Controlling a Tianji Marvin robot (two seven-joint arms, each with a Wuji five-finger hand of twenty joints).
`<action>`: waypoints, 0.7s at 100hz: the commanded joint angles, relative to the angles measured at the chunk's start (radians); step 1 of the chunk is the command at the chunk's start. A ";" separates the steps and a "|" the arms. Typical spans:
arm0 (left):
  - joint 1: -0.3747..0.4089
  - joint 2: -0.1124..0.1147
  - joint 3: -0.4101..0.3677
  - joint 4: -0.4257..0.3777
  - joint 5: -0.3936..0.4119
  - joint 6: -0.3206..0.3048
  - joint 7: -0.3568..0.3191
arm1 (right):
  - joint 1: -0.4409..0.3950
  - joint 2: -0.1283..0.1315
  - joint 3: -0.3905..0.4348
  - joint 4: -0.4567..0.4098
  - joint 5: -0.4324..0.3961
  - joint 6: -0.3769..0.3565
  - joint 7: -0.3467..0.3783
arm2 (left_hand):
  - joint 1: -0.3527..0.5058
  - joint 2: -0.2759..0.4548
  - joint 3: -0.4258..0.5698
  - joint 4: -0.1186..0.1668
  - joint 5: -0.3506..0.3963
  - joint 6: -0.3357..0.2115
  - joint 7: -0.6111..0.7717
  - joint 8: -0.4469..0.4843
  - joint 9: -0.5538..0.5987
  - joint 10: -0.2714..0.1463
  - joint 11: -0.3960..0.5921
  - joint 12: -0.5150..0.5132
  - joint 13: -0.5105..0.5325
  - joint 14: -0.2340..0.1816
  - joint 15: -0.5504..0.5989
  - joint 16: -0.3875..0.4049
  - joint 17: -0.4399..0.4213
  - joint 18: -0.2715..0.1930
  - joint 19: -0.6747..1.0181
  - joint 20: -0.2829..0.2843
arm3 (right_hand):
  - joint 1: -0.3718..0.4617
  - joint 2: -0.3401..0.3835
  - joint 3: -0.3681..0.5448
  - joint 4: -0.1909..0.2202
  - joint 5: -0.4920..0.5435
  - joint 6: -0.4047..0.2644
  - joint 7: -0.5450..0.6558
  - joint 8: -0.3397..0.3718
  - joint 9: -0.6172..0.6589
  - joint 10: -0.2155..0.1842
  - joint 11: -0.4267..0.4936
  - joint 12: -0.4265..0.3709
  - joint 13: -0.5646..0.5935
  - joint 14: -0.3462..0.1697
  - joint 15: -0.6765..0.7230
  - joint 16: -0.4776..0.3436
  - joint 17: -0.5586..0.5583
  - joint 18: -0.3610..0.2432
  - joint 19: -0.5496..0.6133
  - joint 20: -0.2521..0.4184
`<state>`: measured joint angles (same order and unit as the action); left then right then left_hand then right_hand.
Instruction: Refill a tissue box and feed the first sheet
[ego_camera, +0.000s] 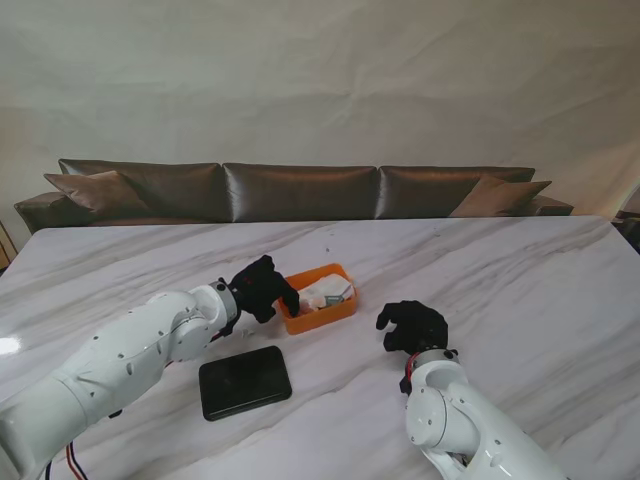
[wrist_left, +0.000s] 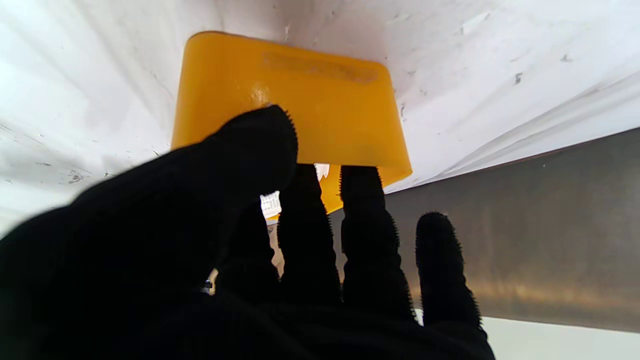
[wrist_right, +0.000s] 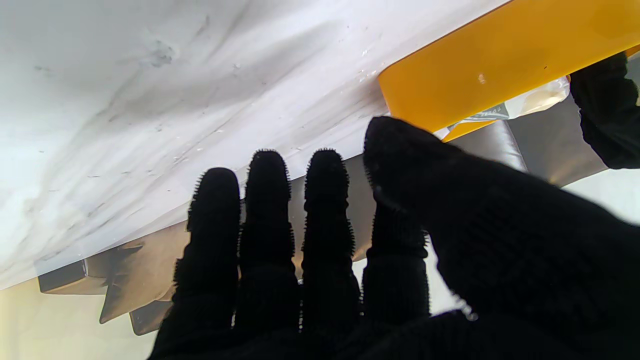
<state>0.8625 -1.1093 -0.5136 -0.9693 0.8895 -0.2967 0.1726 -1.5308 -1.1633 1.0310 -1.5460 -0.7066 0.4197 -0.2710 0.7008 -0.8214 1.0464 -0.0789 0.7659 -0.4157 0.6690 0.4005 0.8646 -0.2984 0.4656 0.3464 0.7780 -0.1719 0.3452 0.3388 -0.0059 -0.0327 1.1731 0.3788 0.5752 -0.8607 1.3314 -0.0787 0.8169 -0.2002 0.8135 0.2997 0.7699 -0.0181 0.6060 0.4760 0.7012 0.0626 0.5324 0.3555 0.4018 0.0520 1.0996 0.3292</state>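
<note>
Our orange tissue box (ego_camera: 318, 303) sits on the marble table (ego_camera: 520, 270) with its top off and a wrapped pack of tissues (ego_camera: 328, 293) lying inside, the pack's clear wrapper and printed label showing over the rim. In our left wrist view the box (wrist_left: 300, 105) fills the space just ahead of our fingertips (wrist_left: 357, 200), and a white scrap of the pack's label (wrist_left: 271, 204) shows between them.

Our left hand (ego_camera: 262, 287) is at the box's end nearest it, fingers curled down over the rim. We cannot tell from any view whether they grip the wall or only rest against it.

Our right hand (ego_camera: 413, 325) hangs over bare marble, apart from the box on its other side, holding nothing, its fingers loosely bent with gaps between them. In its wrist view the four fingers (wrist_right: 265, 210) stand side by side and the thumb reaches toward the box's long side (wrist_right: 500, 65), while our left hand (wrist_right: 605, 110) shows at the box's far end.

A flat black lid (ego_camera: 245, 381) lies on the table beside our left forearm, on the side nearer to us than the box and clear of both hands. Past the table's far edge runs a dark brown sofa (ego_camera: 300, 190).
</note>
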 joint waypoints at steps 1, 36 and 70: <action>-0.004 0.008 -0.004 -0.025 0.010 0.006 -0.024 | -0.001 -0.004 -0.001 0.005 0.002 -0.005 0.007 | -0.022 -0.052 -0.010 -0.049 -0.037 0.015 -0.013 -0.011 -0.044 -0.005 -0.012 -0.011 -0.033 -0.010 -0.015 -0.005 -0.034 0.028 -0.442 -0.016 | 0.026 -0.023 0.041 -0.023 0.017 -0.009 0.017 -0.012 0.005 0.003 0.016 0.008 0.013 -0.024 -0.009 0.009 -0.012 -0.014 -0.017 -0.013; -0.042 -0.023 0.084 0.066 -0.043 0.034 0.006 | -0.002 -0.007 0.001 0.011 0.010 -0.011 -0.003 | -0.078 -0.050 -0.019 -0.077 -0.021 0.018 0.024 0.011 -0.020 0.010 0.022 0.004 -0.013 0.023 0.029 0.040 -0.024 0.116 -0.428 -0.007 | 0.026 -0.027 0.040 -0.026 0.018 -0.010 0.020 -0.012 0.009 0.004 0.016 0.009 0.016 -0.024 -0.009 0.010 -0.012 -0.013 -0.017 -0.013; -0.051 -0.072 0.125 0.164 -0.109 0.026 0.080 | -0.003 -0.008 0.002 0.012 0.008 -0.008 -0.009 | -0.093 -0.089 -0.037 -0.138 -0.057 -0.017 0.297 0.193 -0.043 0.036 0.269 0.180 -0.088 0.102 0.245 0.299 0.017 0.220 -0.341 0.041 | 0.026 -0.031 0.039 -0.029 0.021 -0.010 0.024 -0.015 0.015 0.003 0.017 0.010 0.023 -0.023 -0.007 0.011 -0.011 -0.013 -0.016 -0.013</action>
<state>0.8097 -1.1677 -0.3969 -0.8174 0.7856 -0.2669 0.2564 -1.5306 -1.1678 1.0333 -1.5359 -0.6962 0.4120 -0.2895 0.6141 -0.8547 1.0199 -0.1634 0.7387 -0.4047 0.9040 0.5466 0.8472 -0.2731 0.6659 0.4747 0.7264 -0.0920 0.5437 0.5831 0.0036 0.1166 1.1731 0.3915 0.5752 -0.8607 1.3315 -0.0854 0.8171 -0.2002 0.8234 0.2963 0.7702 -0.0181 0.6060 0.4759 0.7014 0.0624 0.5324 0.3555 0.4006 0.0520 1.0924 0.3290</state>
